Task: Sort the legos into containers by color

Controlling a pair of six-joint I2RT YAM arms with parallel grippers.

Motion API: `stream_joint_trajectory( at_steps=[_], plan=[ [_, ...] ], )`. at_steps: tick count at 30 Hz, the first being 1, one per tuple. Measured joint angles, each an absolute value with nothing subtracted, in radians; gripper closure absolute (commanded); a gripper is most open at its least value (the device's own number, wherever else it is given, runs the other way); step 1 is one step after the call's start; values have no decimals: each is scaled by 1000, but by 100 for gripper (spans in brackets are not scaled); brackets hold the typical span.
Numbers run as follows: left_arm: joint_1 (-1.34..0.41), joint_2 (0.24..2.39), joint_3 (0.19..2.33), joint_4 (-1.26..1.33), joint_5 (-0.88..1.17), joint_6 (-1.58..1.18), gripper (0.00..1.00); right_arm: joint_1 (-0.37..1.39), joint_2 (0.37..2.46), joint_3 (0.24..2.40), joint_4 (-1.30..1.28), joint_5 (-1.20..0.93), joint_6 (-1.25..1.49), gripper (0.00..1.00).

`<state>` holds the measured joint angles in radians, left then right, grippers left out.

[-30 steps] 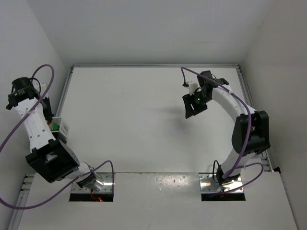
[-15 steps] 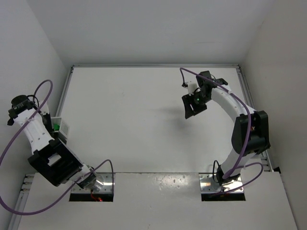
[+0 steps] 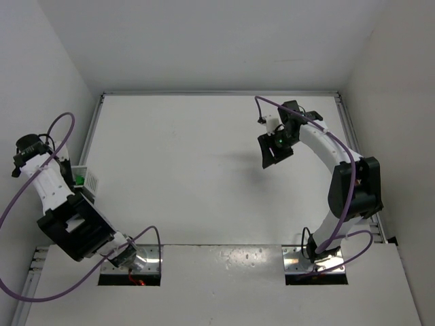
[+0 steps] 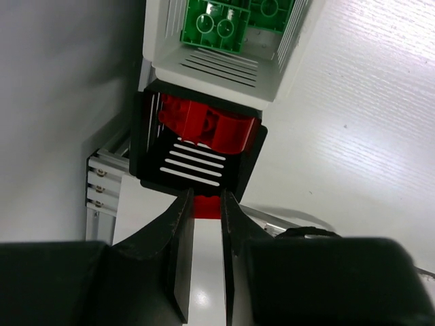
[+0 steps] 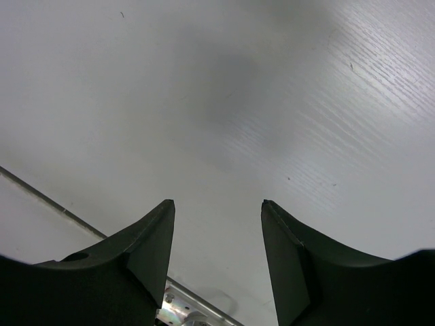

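Note:
My left gripper [image 4: 207, 197] is shut on a small red lego [image 4: 207, 208], pinched at the fingertips just above the near rim of a black slotted container [image 4: 197, 161]. More red legos [image 4: 211, 125] lie inside that black container. Behind it stands a white ribbed container [image 4: 224, 71] holding green legos [image 4: 216, 27]. In the top view the white container [image 3: 88, 180] sits at the table's left edge under my left arm. My right gripper [image 5: 217, 204] stands open over bare table with nothing between its fingers; in the top view the right gripper [image 3: 275, 153] hangs at the right middle.
An aluminium rail [image 4: 102, 183] runs along the table's left edge beside the containers, with the white wall close behind it. Grey metal plates [image 3: 130, 261] [image 3: 316, 261] with wiring sit at the arm bases.
My left wrist has swung toward the near side along the left wall, and is still moving slowly. The right arm has not moved.

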<state>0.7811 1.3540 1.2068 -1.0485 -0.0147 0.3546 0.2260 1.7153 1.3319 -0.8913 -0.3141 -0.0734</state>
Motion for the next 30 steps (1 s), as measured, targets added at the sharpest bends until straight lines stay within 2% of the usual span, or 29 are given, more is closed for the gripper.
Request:
stream_joint_trajectory(
  at_steps=[5, 12, 14, 16, 19, 23, 24, 25, 27, 30],
  plan=[
    [787, 1362, 1207, -1030, -19, 354, 91, 226, 1715, 1332, -891, -313, -73, 46],
    [803, 1376, 1207, -1017, -31, 354, 89, 226, 1715, 1332, -891, -310, -73, 46],
    [803, 1382, 1207, -1014, -35, 354, 85, 226, 1715, 1332, -891, -307, -73, 46],
    [803, 1386, 1207, -1013, -35, 356, 64, 226, 1715, 1332, -891, -307, -73, 46],
    [804, 1393, 1207, -1013, -31, 365, 46, 226, 1715, 1332, -891, -306, -73, 44],
    [804, 1394, 1212, -1017, -19, 366, 34, 226, 1715, 1332, -891, -306, -73, 41],
    [804, 1395, 1219, -1022, -15, 367, 34, 226, 1715, 1332, -892, -305, -73, 29],
    [804, 1395, 1227, -1026, -10, 366, 33, 226, 1715, 1332, -892, -302, -67, 25],
    [804, 1395, 1256, -1039, 4, 371, 31, 226, 1715, 1330, -891, -296, -69, 22],
    [804, 1401, 1314, -1065, 48, 388, 22, 226, 1710, 1330, -891, -285, -67, 21]
  ],
)
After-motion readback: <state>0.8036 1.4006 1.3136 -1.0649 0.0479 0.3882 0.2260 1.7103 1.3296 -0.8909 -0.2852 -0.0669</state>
